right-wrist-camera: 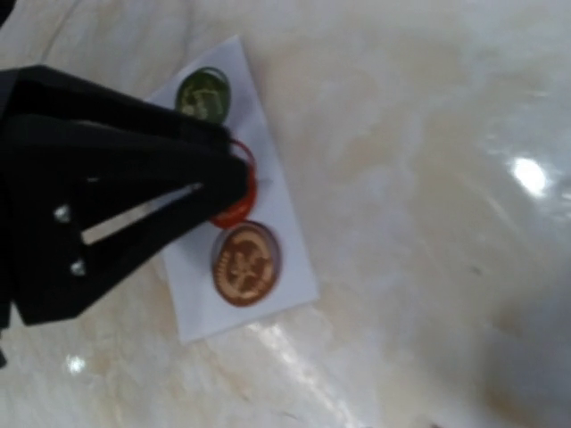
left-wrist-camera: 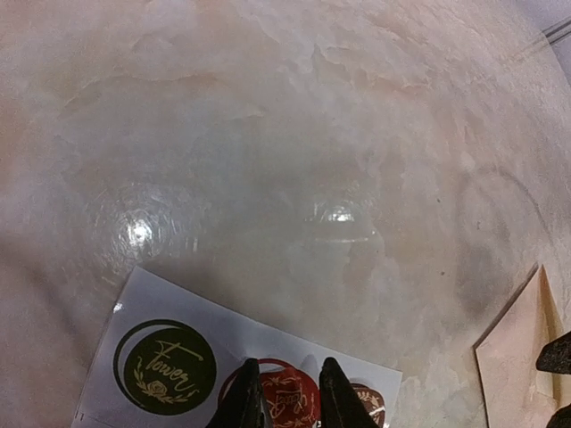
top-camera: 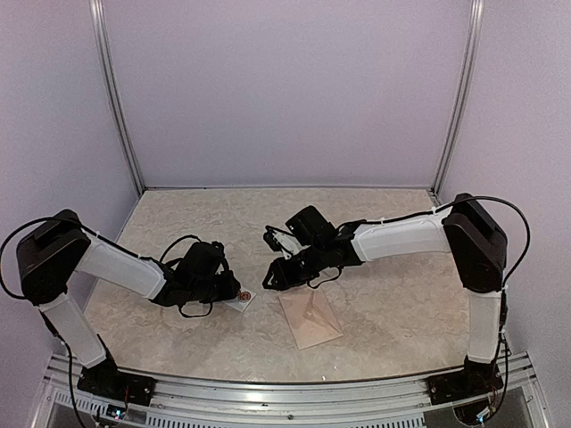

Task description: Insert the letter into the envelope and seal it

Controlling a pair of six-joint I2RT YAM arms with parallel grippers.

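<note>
Envelope on counter: the pale pink envelope lies flat on the marbled counter, front and centre between the two arm bases. It is turned at an angle, with its diagonal seams facing up. In the left wrist view one of its corners shows at the right edge.
Right arm: it reaches leftward across the counter from its base at the front right.
Left arm: it reaches rightward from the front left, with the wrist bent down toward the sticker sheet.
Right gripper: it sits near the envelope's far left corner, just right of the left gripper. It stands a little open; I cannot tell whether it is moving.
Left gripper: it stands narrow, with the fingertips down on the sticker sheet on either side of the red sticker. In the right wrist view the tips meet at that sticker's edge. I cannot tell whether it is pinched.
Sticker sheet: a small white strip lying flat on the counter, left of the envelope, near it but apart.
Green sticker: round with gold script, at one end of the strip and clear of the fingers.
Red sticker: in the middle of the strip, partly covered by the left gripper.
Brown sticker: round, at the other end of the strip, uncovered.
</note>
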